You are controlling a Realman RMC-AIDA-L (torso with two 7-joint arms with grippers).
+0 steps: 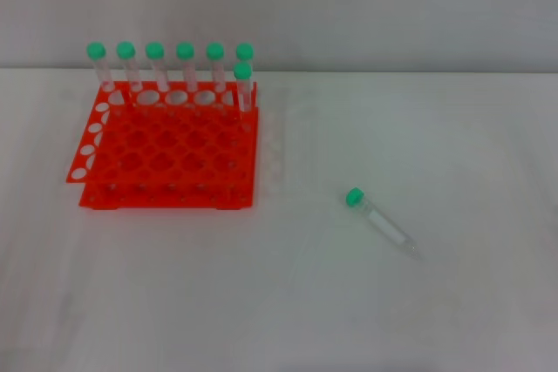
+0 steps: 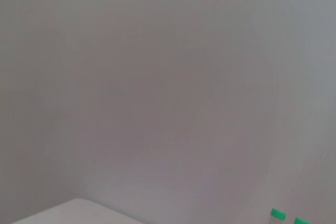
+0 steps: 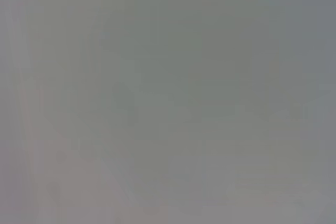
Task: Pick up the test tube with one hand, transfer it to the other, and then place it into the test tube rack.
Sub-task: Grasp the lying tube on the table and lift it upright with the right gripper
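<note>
Neither hand appears in any view, so whether their fingers are apart or together cannot be told. On the white table (image 1: 453, 320) the orange-red test tube rack (image 1: 166, 158) holds seven green-capped tubes (image 1: 186, 65) upright — six along its far row, a seventh just in front of the one at the right end — while the test tube (image 1: 381, 221) lies on its side well to the rack's right, cap toward the rack. Only the left wrist view adds anything — a table corner and two green caps (image 2: 278, 214) at its edge; the right wrist view is blank grey.
</note>
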